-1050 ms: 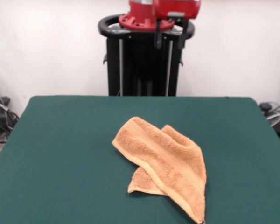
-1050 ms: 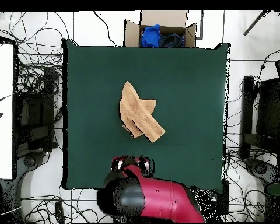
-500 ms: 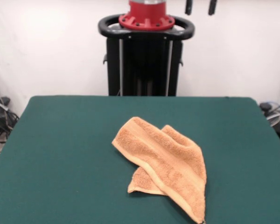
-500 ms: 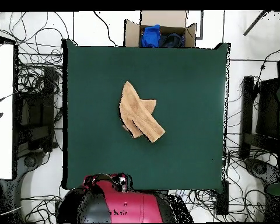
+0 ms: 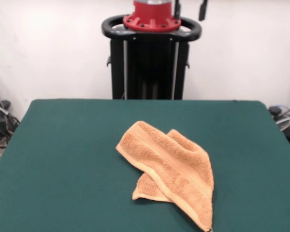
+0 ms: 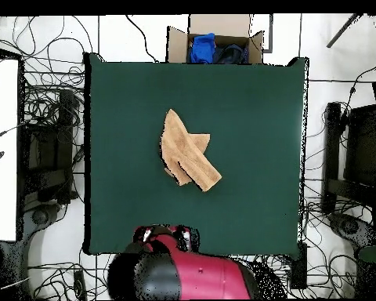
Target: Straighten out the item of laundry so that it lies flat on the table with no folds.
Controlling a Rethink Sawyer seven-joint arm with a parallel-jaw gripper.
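Observation:
The item of laundry, an orange-tan towel [image 5: 170, 169], lies crumpled near the middle of the green table [image 5: 63, 145]. One layer is folded diagonally over another, and a corner pokes out at the lower left. In the overhead view the towel [image 6: 187, 154] sits a little left of the table's [image 6: 254, 110] centre. My gripper [image 5: 189, 9] hangs high at the top edge, far above and behind the towel, open and holding nothing. From overhead the gripper [image 6: 170, 233] is at the table's bottom edge, with the red arm [image 6: 199, 276] behind it.
A black pedestal [image 5: 150, 63] stands behind the table's far side. In the overhead view, a cardboard box [image 6: 217, 41] holding blue and dark cloth sits past the table's top edge. Cables [image 6: 50, 102] lie on the floor around the table.
The gripper rose out of the arm's red head to the picture's top, then shifted left in the front view. From overhead the arm swung left, then partway back. The towel has not moved.

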